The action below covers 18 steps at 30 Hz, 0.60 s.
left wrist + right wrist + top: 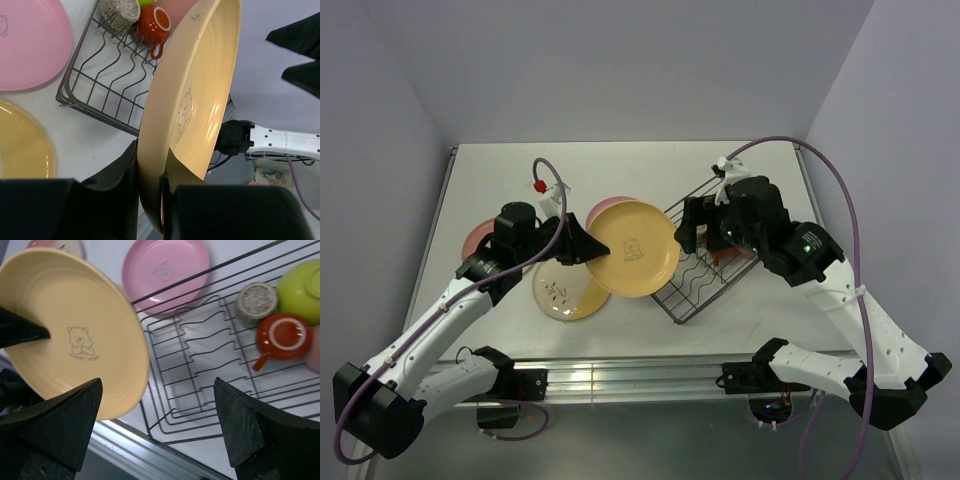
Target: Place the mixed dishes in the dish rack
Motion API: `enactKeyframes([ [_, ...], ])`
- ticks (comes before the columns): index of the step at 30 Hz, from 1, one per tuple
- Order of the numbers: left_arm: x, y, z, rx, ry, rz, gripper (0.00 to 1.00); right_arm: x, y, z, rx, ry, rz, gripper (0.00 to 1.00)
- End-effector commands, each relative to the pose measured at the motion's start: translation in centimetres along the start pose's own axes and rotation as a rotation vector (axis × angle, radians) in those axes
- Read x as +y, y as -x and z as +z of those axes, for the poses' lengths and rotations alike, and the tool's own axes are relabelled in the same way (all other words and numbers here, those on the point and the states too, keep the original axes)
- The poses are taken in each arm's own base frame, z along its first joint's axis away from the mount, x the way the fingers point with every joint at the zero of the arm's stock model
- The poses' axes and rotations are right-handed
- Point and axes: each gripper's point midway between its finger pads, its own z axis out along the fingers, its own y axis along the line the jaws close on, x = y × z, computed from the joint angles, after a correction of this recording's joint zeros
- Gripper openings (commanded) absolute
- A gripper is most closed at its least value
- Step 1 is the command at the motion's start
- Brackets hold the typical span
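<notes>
Left wrist: your left claw (150, 172) clamps the cream-yellow plate (195, 90) on edge.
Right wrist shows you the right claw (157, 390) spread wide over the dish rack (200, 360).

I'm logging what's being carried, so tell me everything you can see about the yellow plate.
The yellow plate is round, glossy, ceramic-looking and cream-yellow, with a raised rim and a small bear drawing at its centre. It is held tilted, off the table beside the rack, its rim pinched in the left gripper. Nothing else touches it.

Cream-yellow bear-printed plate (65, 315), black wire dish rack (210, 365)
</notes>
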Motion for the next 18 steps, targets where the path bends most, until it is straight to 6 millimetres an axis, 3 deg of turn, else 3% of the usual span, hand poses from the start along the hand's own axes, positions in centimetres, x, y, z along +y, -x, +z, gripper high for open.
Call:
enactKeyframes([
  [1,-1.0,1.2,0.1,-0.017,-0.02,0.046,0.0,-3.0,2.0,-1.4,-0.103,-0.166,-0.032,1.0],
  [4,-1.7,1.7,-0.1,-0.043,-0.056,0.092,0.0,-3.3,2.3,-1.5,-0.125,-0.168,-0.088,1.0],
  [6,-2.5,2.3,-0.6,-0.08,-0.084,0.133,0.0,-2.7,2.9,-1.7,-0.147,-0.129,-0.112,0.94],
  [11,-3.1,2.9,-1.6,-0.153,-0.118,0.223,0.0,0.2,3.8,-2.1,-0.156,0.024,-0.135,0.91],
  [18,-3.5,3.0,-2.0,-0.203,-0.162,0.285,0.0,3.0,3.1,-1.9,-0.131,0.195,-0.194,0.84],
])
